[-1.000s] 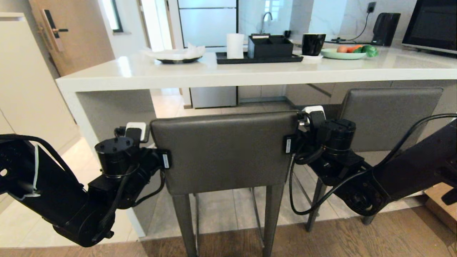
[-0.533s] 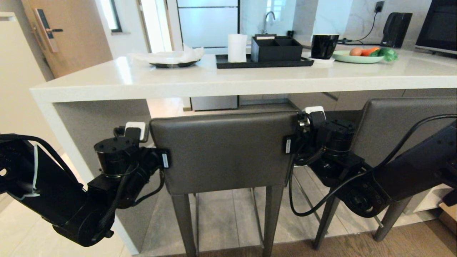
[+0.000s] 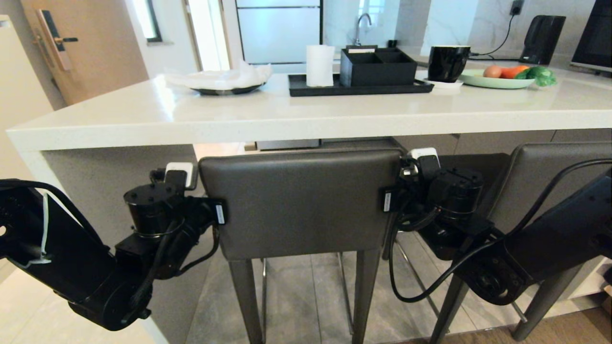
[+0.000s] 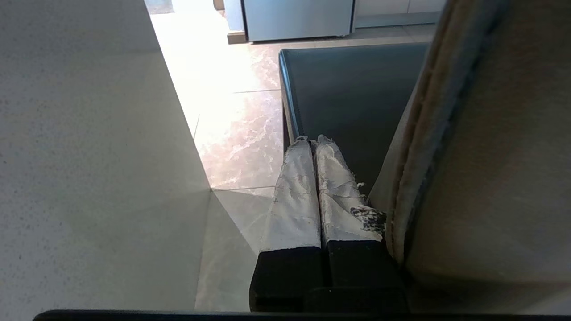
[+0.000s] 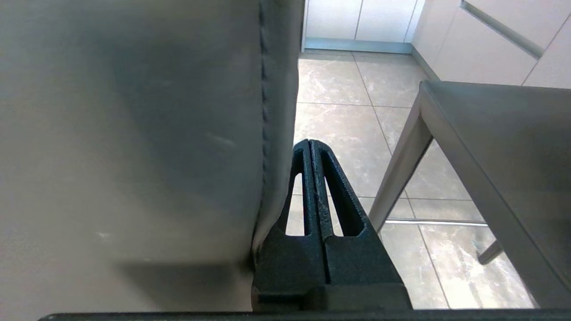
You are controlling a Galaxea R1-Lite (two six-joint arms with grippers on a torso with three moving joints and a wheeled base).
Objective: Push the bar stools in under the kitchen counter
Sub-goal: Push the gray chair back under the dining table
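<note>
Over the last second the whole head view has shifted: the table (image 3: pixel 296 119) edge looms larger and lower, and its left slab leg (image 3: pixel 119 191) has slid out toward the picture's left. That reads as the robot driving forward, carrying the near stool (image 3: pixel 299 205) with it, so the stool is closer to the table than it was. Its backrest top sits just below the table's front edge, and in the left wrist view the seat (image 4: pixel 348 98) already reaches in beside the slab leg. I judge the push well along but not finished.

The left hand (image 4: pixel 316 183) is clenched, empty, its taped fingers (image 4: pixel 296 196) pressed together along the backrest's left edge. The right hand (image 5: pixel 312 178) is likewise clenched on nothing, lying against the backrest's right edge.

To the right, the second stool (image 3: pixel 559 181) stands close beside the right arm, its seat near the first stool's side; it could snag the arm or the cable (image 3: pixel 411 282). On the tabletop a black tray (image 3: pixel 358 88), a mug (image 3: pixel 447 62) and a plate of vegetables (image 3: pixel 507 79) sit toward the far edge, well clear.
</note>
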